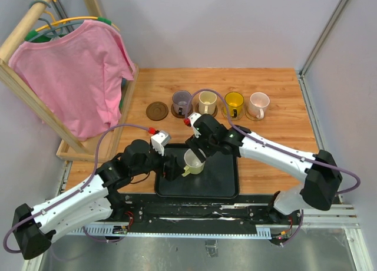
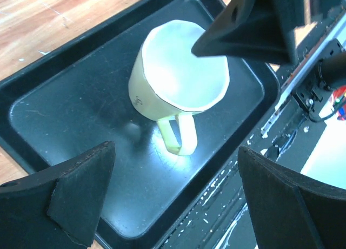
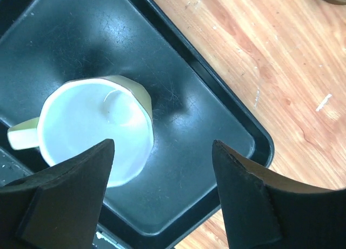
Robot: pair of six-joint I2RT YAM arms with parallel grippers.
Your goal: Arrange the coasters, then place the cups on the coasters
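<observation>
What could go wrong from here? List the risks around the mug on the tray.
The open right gripper appears to straddle the rim of the white mug; pulling away could snag and tip it on the black tray.
The open left gripper faces the same mug closely; the arms could collide.
The empty dark brown coaster sits beside the grey-lilac cup; placing the mug there could knock that cup.

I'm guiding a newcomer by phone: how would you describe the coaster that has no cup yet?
On the wooden table, a row of cups stands beyond the black tray. At the row's left end, nearest the pink shirt, lies a dark brown round coaster. It alone is bare; the other four each carry a cup.
</observation>
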